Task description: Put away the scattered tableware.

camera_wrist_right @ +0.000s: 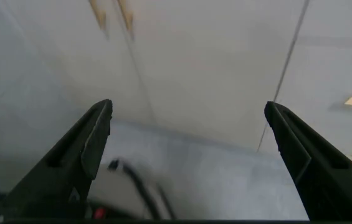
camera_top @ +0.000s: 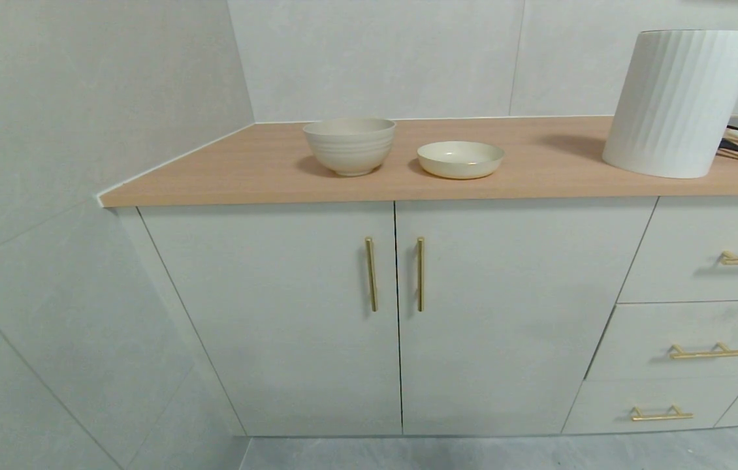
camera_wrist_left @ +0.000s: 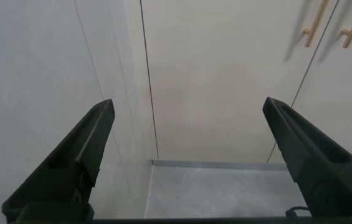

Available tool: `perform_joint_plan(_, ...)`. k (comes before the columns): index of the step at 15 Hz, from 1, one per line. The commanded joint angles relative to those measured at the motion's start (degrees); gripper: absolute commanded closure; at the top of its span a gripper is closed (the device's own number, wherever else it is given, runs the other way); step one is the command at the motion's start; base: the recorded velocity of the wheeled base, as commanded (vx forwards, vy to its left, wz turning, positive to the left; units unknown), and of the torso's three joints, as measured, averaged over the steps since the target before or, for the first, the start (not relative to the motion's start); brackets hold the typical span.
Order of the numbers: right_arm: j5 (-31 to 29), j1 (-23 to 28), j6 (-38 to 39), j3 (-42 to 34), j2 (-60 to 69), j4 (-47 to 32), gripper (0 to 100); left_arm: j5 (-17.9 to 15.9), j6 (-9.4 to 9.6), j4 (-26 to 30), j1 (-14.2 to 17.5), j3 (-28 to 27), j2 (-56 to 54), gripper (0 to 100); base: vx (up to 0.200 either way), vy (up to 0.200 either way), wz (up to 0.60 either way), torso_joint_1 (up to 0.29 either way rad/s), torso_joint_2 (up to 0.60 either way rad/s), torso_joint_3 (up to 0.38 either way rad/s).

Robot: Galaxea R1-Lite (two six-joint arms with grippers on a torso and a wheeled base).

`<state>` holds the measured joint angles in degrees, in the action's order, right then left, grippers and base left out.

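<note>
I am watching the cabinet [camera_top: 277, 313] first, because its two doors are standing closed and I am guessing that the tableware is going inside. If an arm is swinging a door open carelessly, the door is maybe striking the other arm. On the counter [camera_top: 539, 176] the tall white ribbed container [camera_top: 679, 98] is standing at the robot's right, and a wide reach is risking to push it. The bowl [camera_top: 350, 145] and the shallow dish [camera_top: 460, 158] are sitting near each other at the middle of the counter, apart, so lifting one is possibly bumping the other. The dish rim is low and smooth, and I am fearing it is slipping from a pinch. The two gold handles [camera_top: 371, 274] are hanging just beside each other, so a finger is easily catching both. The left gripper [camera_wrist_left: 187, 104] and the right gripper [camera_wrist_right: 187, 106] are hanging low before the doors, jaws spread wide, holding nothing.
</note>
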<state>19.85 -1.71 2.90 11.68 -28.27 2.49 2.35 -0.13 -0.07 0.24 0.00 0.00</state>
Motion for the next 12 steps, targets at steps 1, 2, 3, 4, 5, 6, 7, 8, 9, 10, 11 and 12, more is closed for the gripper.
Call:
perform_joint_plan(1,1.42,-4.89,-1.85,5.99,-23.76,5.07,0,0.02,-0.04,-0.01,0.02,0.00,0.00,0,0.000,0.000,0.00,0.000,0.00,0.000)
perform_joint_plan(2,1.42,-8.84,-1.93,7.66,-28.51,9.11,0,0.02,-0.04,-0.01,0.02,0.00,0.00,0,0.000,0.000,0.00,0.000,0.00,0.000)
perform_joint_plan(3,1.07,-11.74,-1.85,9.24,-32.81,11.93,0,0.02,-0.04,-0.01,0.02,0.00,0.00,0,0.000,0.000,0.00,0.000,0.00,0.000)
perform_joint_plan(4,1.07,-13.23,-1.76,10.56,-36.24,13.95,0,0.02,-0.04,-0.01,0.02,0.00,0.00,0,0.000,0.000,0.00,0.000,0.00,0.000)
perform_joint_plan(5,1.07,-14.82,-1.67,12.40,-40.90,16.50,0,0.02,-0.04,-0.01,0.02,0.00,0.09,0,0.000,0.000,0.00,0.000,0.00,0.000)
perform_joint_plan(6,1.07,-15.61,-1.67,13.72,-44.42,18.61,0,0.02,-0.04,-0.01,0.02,0.00,0.09,0,0.000,0.000,0.00,0.000,0.00,0.000)
perform_joint_plan(7,1.07,-15.96,-1.67,15.39,-48.46,21.33,0,0.02,-0.04,-0.01,0.02,0.00,0.00,0,0.000,0.000,0.00,0.000,0.00,0.000)
perform_joint_plan(8,1.07,-16.66,-1.67,17.24,-52.41,24.23,0,0.02,-0.04,-0.01,0.02,0.00,0.09,0,0.000,0.000,0.00,0.000,0.00,0.000)
perform_joint_plan(9,0.98,-17.28,-1.58,18.73,-55.14,25.99,0,0.02,0.05,-0.01,0.02,0.00,0.00,0,0.000,0.000,0.00,0.000,0.00,0.000)
perform_joint_plan(10,0.98,-18.68,-0.97,21.81,-59.71,27.57,0,0.02,0.05,-0.01,0.02,0.00,0.00,0,0.000,0.000,0.00,0.000,0.00,0.000)
perform_joint_plan(11,1.07,-20.35,0.35,24.44,-62.87,28.01,0,0.02,-0.04,-0.01,0.02,0.00,0.00,0,0.000,0.000,0.00,0.000,0.00,0.000)
perform_joint_plan(12,1.34,-21.76,2.37,26.55,-65.25,28.01,0,0.02,-0.04,-0.01,0.02,0.00,0.00,0,0.000,0.000,0.00,0.000,0.00,0.000)
